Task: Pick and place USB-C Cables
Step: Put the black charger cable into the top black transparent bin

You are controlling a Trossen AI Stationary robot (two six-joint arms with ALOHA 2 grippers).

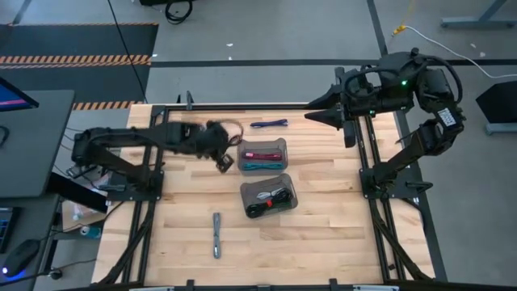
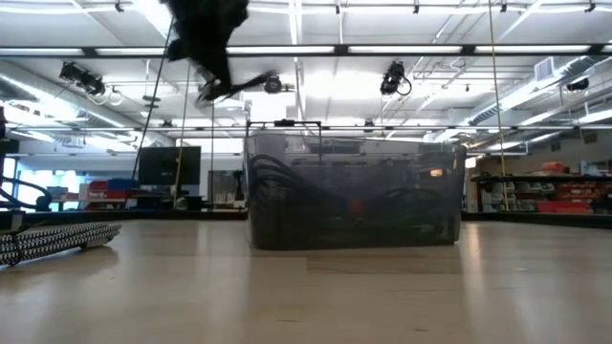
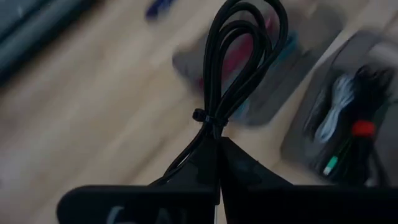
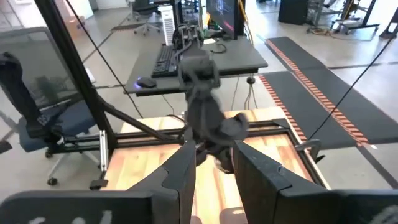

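My left gripper point(image 3: 217, 163) is shut on a black USB-C cable bundle point(image 3: 245, 43) and hangs in the air just left of the far bin point(image 1: 262, 155). That bin holds maroon and teal cables. The near bin point(image 1: 269, 196) holds black, white and red-tipped cables point(image 3: 348, 124). A purple cable point(image 1: 269, 124) lies on the table near the far edge. A grey braided cable point(image 1: 216, 234) lies toward the near edge. My right gripper point(image 4: 214, 171) is open and waits above the table's far right part point(image 1: 313, 115), touching nothing. My left gripper pinches the black cable bundle between its two shut fingers, just behind the small tie point(image 3: 199, 116) at the bundle's gathered end. The looped end point(image 3: 249, 25) sticks out beyond the fingertips. The bundle is lifted clear of the table point(image 2: 239, 84).
The two translucent bins sit one behind the other at mid-table; in the low view the near one point(image 2: 354, 191) fills the centre. The arms' black frames point(image 1: 367, 162) stand on both sides. Bare wood point(image 1: 323, 234) lies toward the near right.
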